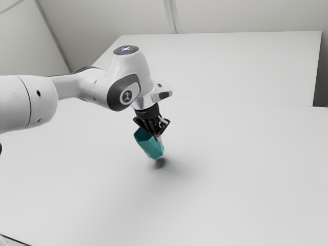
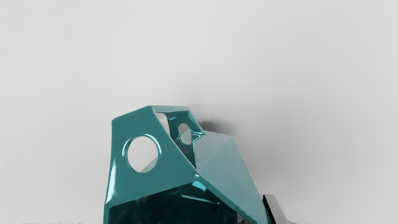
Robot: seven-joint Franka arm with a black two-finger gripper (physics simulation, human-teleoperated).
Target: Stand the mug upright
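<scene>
The teal mug (image 1: 149, 145) is tilted beneath the robot's hand, over the tabletop (image 1: 230, 159), and a dark shadow (image 1: 160, 163) falls on the surface just by its base. Its long axis slants: the mouth end is higher and toward the exterior view's left, the base end lower and toward the exterior view's right. The axis looks steeper than flat, yet clearly off vertical, with the open mouth pointing up and aside. The fingers (image 1: 158, 137) are grasping the mug by its wall near the mouth; in the wrist view one finger lies against the outer face, and a small grey bit of what looks like the other shows just inside. That view looks partly into the dark hollow, and beyond the mouth's edge is a faceted teal part pierced by a round hole.
</scene>
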